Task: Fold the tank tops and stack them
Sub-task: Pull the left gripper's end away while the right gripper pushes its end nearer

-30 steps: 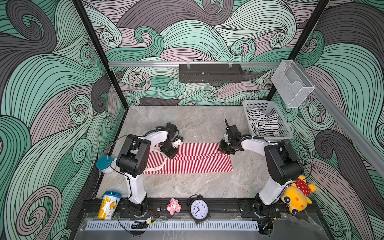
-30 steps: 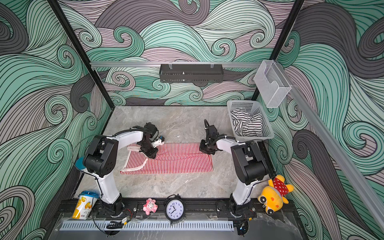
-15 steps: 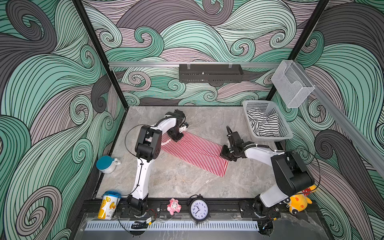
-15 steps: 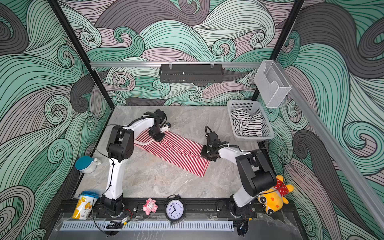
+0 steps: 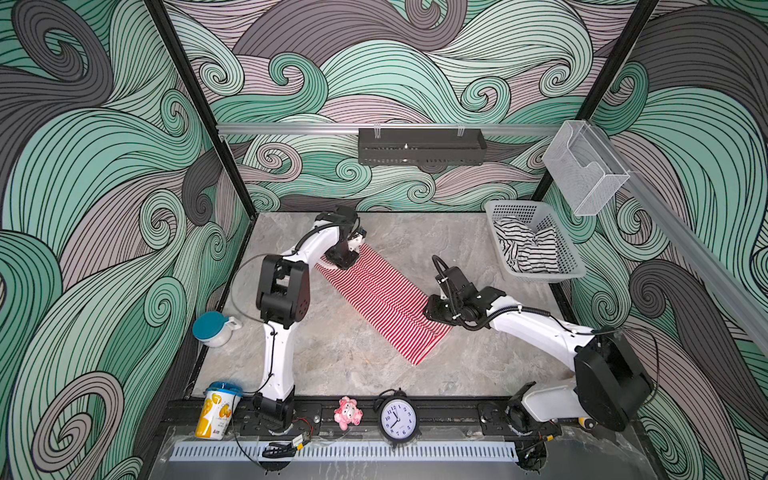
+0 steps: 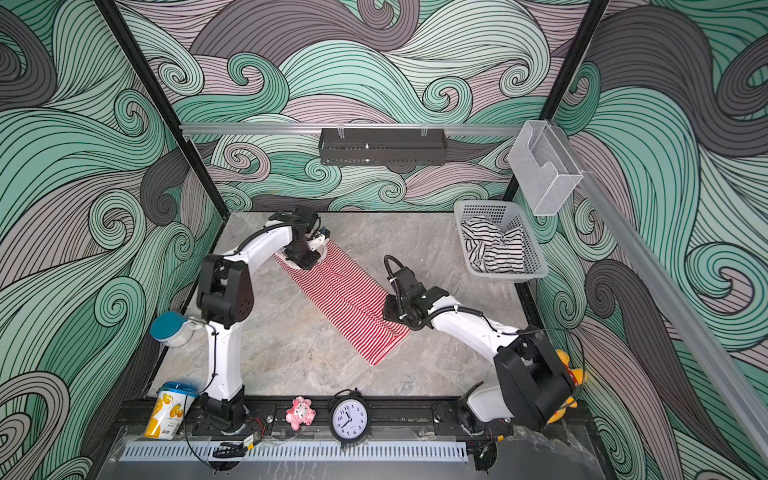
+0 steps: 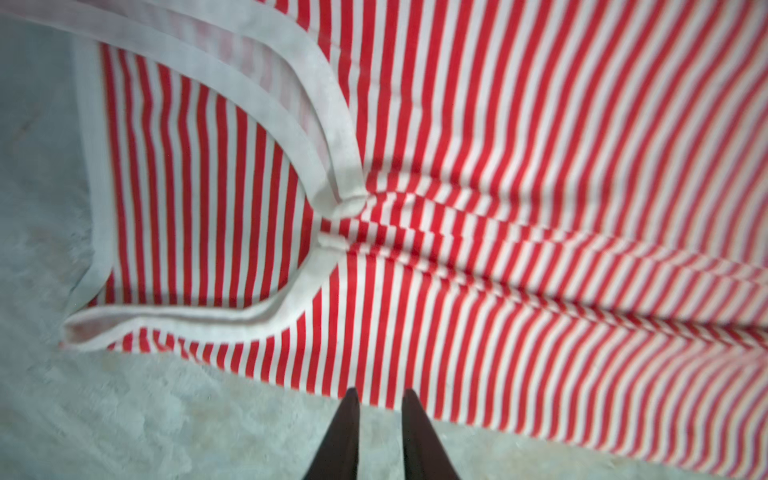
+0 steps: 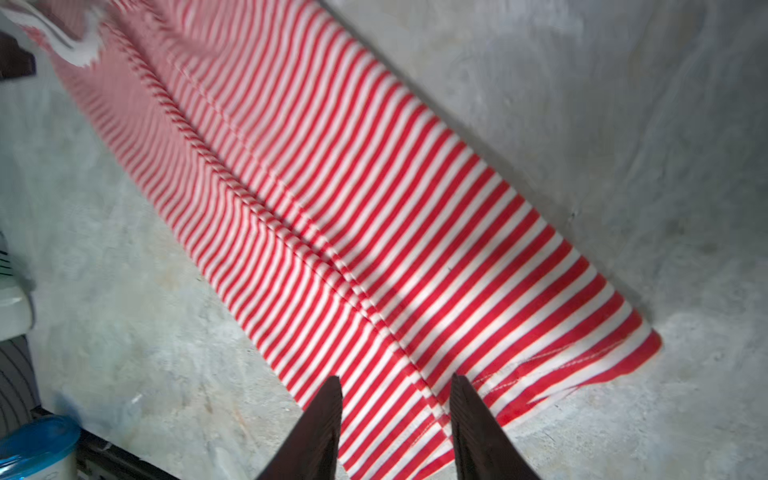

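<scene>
Front rail first: alarm clock [image 5: 397, 417] and a pink toy pig [image 5: 348, 412], both well clear of the work. Next, the red-striped tank top [image 5: 382, 299] lies flat and diagonal on the marble-look table [image 5: 332, 361], near corner towards the clock, far end up by the back wall. Sides look folded in to the centre line, w/ the armhole trims meeting mid-strip in the left wrist view. So it's a long narrow strip, prob. ready for a crosswise fold.

Right gripper [image 8: 395, 380] hovers over the near hem, jaws apart w/ no cloth btw them, nothing pinched. That angle would suit scooping the hem.

Further back, left gripper [image 7: 380, 390] is at the armhole end. Jaws only a slit apart, tips right at the fabric edge; can't tell if they're pinching it.

Farthest, right rear corner: white basket [image 5: 540, 277] w/ the black-striped tank top [image 5: 525, 249] crumpled inside, not yet folded. The stack needs that one too, so the task's early, I reckon.
</scene>
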`<state>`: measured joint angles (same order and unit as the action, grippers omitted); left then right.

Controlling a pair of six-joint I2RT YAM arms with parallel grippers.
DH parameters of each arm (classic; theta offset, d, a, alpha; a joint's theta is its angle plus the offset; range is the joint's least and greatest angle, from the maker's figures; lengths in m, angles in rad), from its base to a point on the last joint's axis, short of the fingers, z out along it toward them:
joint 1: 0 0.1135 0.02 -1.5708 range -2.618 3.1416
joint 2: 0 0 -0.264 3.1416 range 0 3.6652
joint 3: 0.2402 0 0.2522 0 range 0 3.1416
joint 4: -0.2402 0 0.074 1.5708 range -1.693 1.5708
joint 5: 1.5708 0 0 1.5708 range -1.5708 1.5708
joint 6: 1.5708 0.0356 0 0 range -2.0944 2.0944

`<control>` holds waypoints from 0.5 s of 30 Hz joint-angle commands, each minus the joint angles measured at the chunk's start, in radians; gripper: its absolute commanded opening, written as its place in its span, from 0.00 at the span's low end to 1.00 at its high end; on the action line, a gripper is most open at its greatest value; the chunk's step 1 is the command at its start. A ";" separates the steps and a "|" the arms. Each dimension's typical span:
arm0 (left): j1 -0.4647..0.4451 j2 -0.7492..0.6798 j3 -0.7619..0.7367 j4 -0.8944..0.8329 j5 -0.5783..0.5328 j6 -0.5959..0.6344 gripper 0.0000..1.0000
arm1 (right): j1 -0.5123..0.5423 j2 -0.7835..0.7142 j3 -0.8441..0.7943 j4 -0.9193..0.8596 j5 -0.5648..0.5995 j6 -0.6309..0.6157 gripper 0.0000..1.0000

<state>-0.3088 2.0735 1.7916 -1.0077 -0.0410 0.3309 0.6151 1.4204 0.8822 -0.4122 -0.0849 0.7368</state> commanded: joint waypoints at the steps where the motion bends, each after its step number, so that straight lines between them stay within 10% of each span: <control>1: -0.009 -0.102 -0.101 0.054 0.046 -0.036 0.23 | -0.043 0.066 0.034 -0.029 0.020 -0.059 0.45; 15: -0.016 -0.099 -0.367 0.216 0.098 -0.055 0.22 | -0.100 0.286 0.060 0.075 -0.039 -0.112 0.42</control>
<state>-0.3111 1.9568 1.4422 -0.8631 0.0269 0.2863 0.5140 1.7042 0.9543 -0.3782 -0.1047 0.6277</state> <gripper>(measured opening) 0.222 0.420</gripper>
